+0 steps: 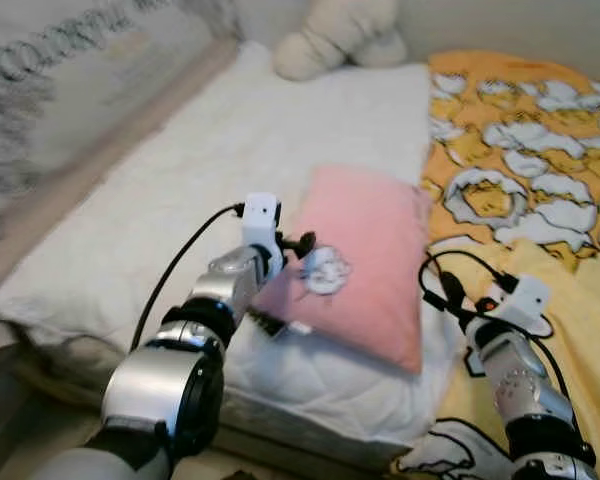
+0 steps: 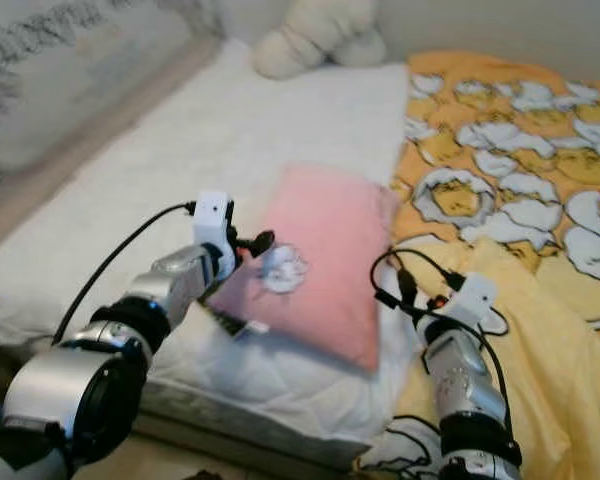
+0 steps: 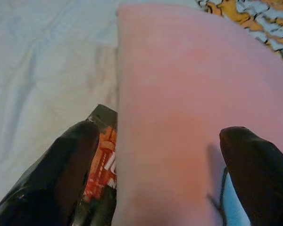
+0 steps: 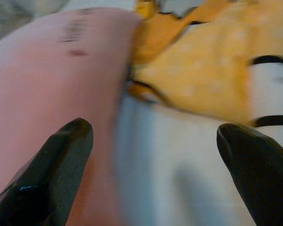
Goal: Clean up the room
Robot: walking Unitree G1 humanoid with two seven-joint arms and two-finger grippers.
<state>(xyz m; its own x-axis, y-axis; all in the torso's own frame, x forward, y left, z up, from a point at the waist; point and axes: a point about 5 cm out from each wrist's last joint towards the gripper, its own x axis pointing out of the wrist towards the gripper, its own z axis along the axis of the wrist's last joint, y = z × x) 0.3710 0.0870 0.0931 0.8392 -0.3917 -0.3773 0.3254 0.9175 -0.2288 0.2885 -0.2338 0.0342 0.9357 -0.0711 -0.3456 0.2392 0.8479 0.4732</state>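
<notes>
White bed (image 1: 230,150); pink pillow (image 1: 365,260); packet (image 3: 101,160) lettering unreadable.

pink pillow (image 1: 365,265), flat on white mattress (image 1: 230,150)

The bed (image 1: 180,190) wears a white quilted cover, with an orange patterned blanket (image 1: 540,150) spread over its right side. On it lie a pink pillow (image 1: 365,270), a cream plush toy (image 1: 335,35) at the far end, and a dark snack wrapper (image 3: 100,160) tucked against the pillow's edge.
</notes>
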